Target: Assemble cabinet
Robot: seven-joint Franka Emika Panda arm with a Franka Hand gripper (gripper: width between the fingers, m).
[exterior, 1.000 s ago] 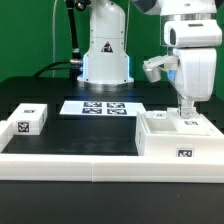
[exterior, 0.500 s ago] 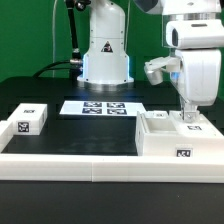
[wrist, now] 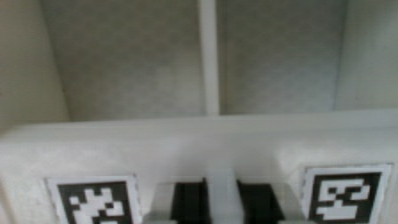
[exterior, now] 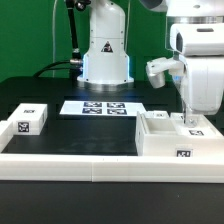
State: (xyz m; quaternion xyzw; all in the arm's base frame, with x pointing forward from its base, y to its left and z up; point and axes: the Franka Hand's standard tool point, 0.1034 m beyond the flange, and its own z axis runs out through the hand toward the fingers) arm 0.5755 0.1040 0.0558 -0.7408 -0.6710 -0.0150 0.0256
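No legible text; only tag markers on the cabinet.

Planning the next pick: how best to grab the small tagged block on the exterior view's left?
Probably from above, fingers closing across the width of the small block. It lies flat on the table, low and boxy, with open space on its right.

**Crisp light outside, mush at the wrist**

Exterior view: bright, even light, the white cabinet almost washing out against the dark counter, with soft shadows in its recesses. The picture is coarse but readable. Wrist view: greyer, dimmer and heavily blurred up close, the tags smeared at their edges.
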